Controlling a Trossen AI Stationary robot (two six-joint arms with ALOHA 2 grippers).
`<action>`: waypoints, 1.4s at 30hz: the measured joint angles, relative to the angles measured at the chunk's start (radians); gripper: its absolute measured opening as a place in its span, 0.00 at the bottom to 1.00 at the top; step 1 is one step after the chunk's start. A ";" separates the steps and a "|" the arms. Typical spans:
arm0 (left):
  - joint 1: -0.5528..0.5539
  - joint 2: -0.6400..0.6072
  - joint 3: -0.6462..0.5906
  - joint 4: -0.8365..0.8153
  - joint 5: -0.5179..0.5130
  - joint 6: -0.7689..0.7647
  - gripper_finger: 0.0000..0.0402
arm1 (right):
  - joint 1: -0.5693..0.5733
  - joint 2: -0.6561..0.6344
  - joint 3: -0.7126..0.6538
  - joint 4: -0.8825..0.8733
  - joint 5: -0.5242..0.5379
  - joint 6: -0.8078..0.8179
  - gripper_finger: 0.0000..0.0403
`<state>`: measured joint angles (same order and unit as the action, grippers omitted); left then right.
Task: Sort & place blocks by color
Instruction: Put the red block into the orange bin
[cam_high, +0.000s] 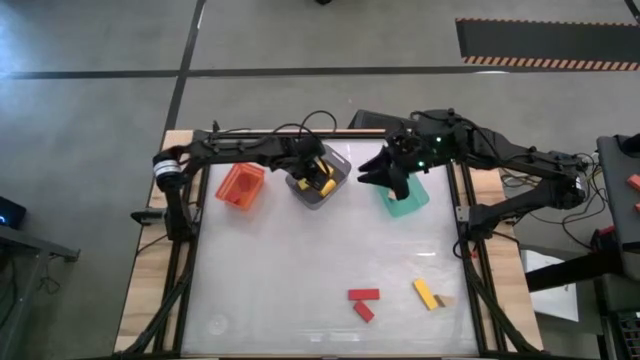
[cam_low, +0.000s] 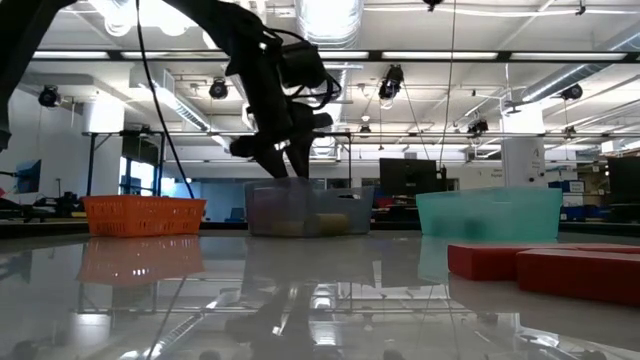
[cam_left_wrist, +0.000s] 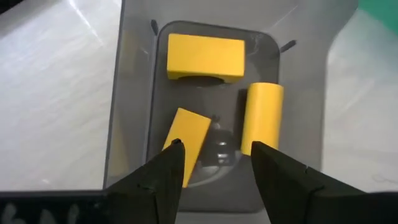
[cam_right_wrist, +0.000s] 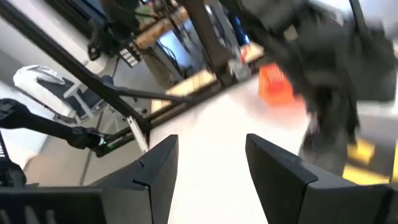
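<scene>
Yellow blocks (cam_left_wrist: 205, 57) in grey bin (cam_left_wrist: 130, 93) below left gripper (cam_left_wrist: 214, 155), jaws parted, empty.

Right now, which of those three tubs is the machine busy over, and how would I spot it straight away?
Look along the far edge of the white table, where three tubs stand in a row. It is the middle one, the grey tub, with the left tool hanging open above it. Unlike the orange tub and green tub beside it, it holds three yellow blocks.
</scene>
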<state>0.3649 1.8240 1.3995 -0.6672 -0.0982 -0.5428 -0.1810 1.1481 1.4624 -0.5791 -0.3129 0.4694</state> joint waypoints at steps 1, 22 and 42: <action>0.000 -0.010 0.001 -0.006 0.005 0.000 0.42 | 0.000 0.000 0.000 -0.025 -0.001 0.031 0.44; -0.071 -0.420 -0.002 0.056 0.019 0.262 0.42 | 0.246 0.075 -0.007 -0.546 0.014 0.118 0.44; -0.073 -0.610 -0.019 0.084 0.015 0.322 0.42 | 0.645 0.217 -0.272 -0.235 0.318 0.129 0.44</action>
<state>0.2916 1.2144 1.3808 -0.5835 -0.0830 -0.2207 0.4642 1.3651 1.1906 -0.8145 0.0049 0.5984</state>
